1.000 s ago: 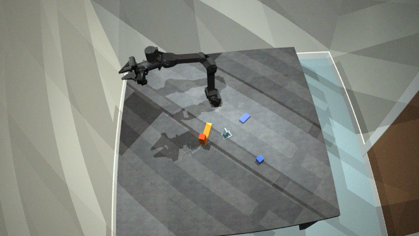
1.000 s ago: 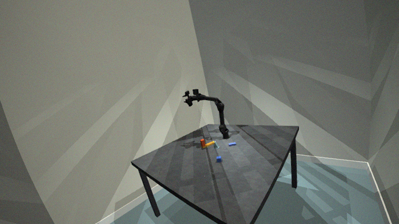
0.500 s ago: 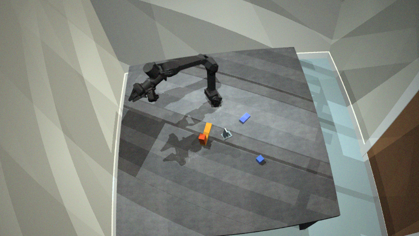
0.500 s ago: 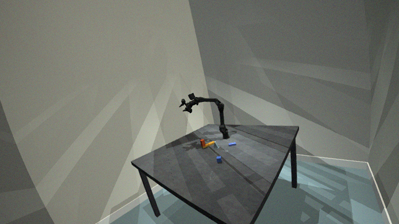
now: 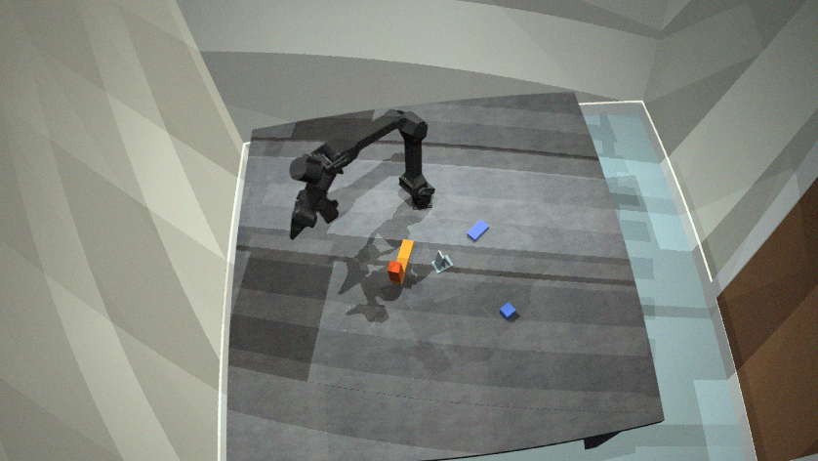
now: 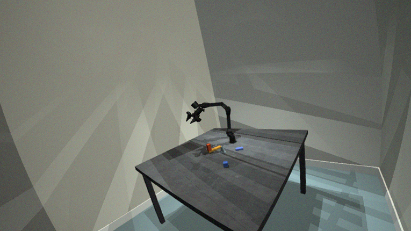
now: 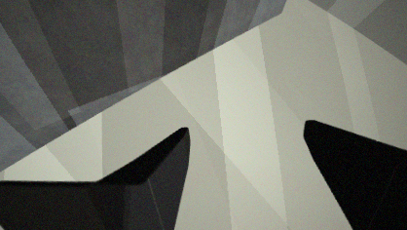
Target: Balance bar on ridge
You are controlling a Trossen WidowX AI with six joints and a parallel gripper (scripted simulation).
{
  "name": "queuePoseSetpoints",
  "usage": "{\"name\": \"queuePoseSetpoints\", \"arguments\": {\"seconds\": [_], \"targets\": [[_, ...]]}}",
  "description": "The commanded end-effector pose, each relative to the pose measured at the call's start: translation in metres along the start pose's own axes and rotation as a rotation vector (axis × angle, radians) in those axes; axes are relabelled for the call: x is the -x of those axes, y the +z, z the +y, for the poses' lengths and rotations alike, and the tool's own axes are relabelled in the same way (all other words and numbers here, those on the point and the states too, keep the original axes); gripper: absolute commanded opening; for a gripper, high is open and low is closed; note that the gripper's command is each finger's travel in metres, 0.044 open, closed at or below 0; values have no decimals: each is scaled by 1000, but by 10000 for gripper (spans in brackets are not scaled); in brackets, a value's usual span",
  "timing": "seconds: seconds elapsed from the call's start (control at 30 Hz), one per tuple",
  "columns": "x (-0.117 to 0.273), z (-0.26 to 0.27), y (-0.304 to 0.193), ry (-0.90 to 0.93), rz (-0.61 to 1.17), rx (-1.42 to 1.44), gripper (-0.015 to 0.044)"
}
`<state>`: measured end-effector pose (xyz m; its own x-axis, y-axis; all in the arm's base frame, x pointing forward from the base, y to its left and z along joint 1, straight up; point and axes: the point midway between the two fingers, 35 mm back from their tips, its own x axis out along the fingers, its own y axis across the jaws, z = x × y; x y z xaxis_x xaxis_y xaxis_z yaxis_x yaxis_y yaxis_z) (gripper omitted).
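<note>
The yellow bar [image 5: 405, 252] [image 6: 216, 148] lies on the dark table [image 5: 458, 372] [image 6: 220, 192] with an orange-red block [image 5: 394, 271] [image 6: 208, 147] at one end. The small grey ridge [image 5: 441, 263] [image 6: 223, 150] stands just to the right of the bar, apart from it. My gripper [image 5: 311, 226] [image 6: 190, 118] [image 7: 245, 131] is open and empty. It hangs high above the table's far left part, well away from the bar. In the wrist view only wall and floor show between the fingers.
A flat blue block [image 5: 477, 230] [image 6: 239, 148] lies right of the arm's base. A small blue cube [image 5: 507, 310] [image 6: 225, 164] sits nearer the front. The table's left edge is further left than the gripper.
</note>
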<state>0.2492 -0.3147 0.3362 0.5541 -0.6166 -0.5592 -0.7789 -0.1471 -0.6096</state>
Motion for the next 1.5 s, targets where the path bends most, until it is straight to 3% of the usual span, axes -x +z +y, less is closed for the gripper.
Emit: {"name": "queuePoseSetpoints", "arguments": {"seconds": [0.0, 0.4, 0.87, 1.2, 1.47], "targets": [[-5, 4, 32, 40, -93, 99, 315], [1, 18, 127, 115, -393, 442, 315], [37, 49, 217, 153, -747, 878, 315], [74, 79, 261, 154, -999, 1196, 315], [74, 83, 265, 154, -1016, 1218, 315]]}}
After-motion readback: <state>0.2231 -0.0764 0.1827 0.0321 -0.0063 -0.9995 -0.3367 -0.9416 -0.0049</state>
